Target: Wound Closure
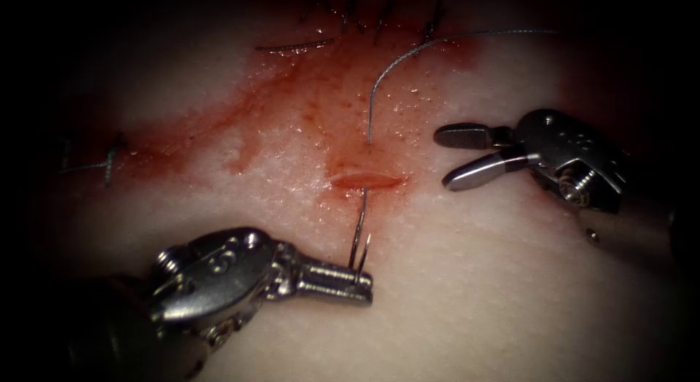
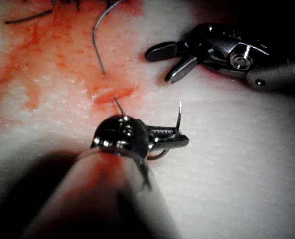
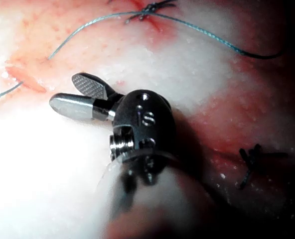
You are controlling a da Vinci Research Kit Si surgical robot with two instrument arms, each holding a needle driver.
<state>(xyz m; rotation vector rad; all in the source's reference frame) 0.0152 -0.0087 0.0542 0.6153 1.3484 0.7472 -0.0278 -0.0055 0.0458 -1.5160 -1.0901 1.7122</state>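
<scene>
Two tools, one needle and one thread over the tissue (image 1: 510,294), which bears one short open cut (image 1: 366,181) ringed by red fluid (image 1: 292,112). The left tool (image 1: 361,280) lies below the cut in the endoscope view, its two jaws closed on the needle (image 1: 359,232); the grip sits close to the sharp tip, which stands up just past the jaws, while the rest of the curve rises as a thin dark line to the lower edge of the cut and enters the tissue there. In the left wrist view the same tool (image 2: 180,139) shows the needle (image 2: 179,115) upright between its closed jaws, with a second short stretch of the needle emerging beside the cut (image 2: 115,94). The right tool (image 1: 456,160) rests on the right side of the cut, near it but apart from it, its two jaws spread wide and holding nothing; the right wrist view shows this tool (image 3: 73,92) with jaws parted above bare tissue, the cut (image 3: 25,77) just beyond them. The thread (image 1: 386,76) leaves the tissue just above the cut, climbs, then arcs away toward the right. Finished stitches: four dark ones (image 1: 364,17) in a row at the far edge, one more (image 1: 109,160) well to the left, and a loose dark strand (image 1: 292,47) lying flat near the row
</scene>
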